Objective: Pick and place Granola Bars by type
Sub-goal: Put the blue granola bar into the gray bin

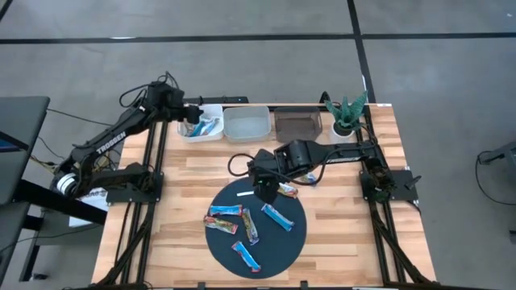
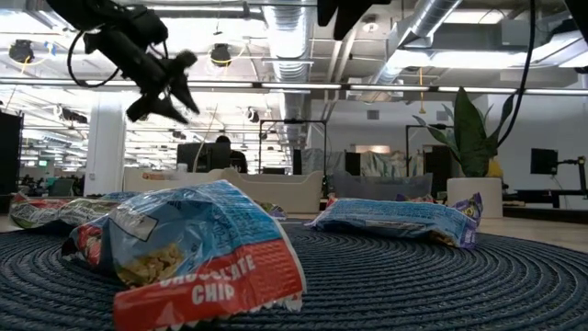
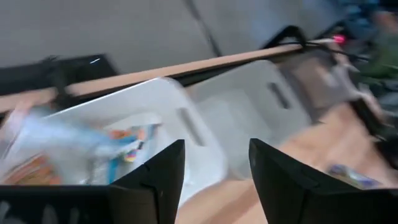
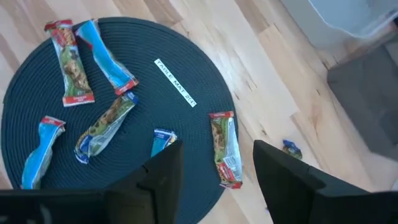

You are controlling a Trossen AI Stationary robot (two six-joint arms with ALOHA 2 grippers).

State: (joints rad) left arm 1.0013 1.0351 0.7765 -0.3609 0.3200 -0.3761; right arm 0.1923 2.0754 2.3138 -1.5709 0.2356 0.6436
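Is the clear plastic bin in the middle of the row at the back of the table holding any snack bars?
No: seen from above, the clear middle bin shows only its bare floor, while the white bin beside it holds wrapped bars.

Left bin (image 3: 112,124) contents blurred, perhaps granola bars (image 3: 124,140); right claw (image 1: 267,190) hides mat (image 1: 222,242) edge.

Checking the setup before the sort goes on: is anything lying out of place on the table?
One bar straddles the dark round mat's edge, half on the wood. Another bar lies alone on the bare table beyond it.
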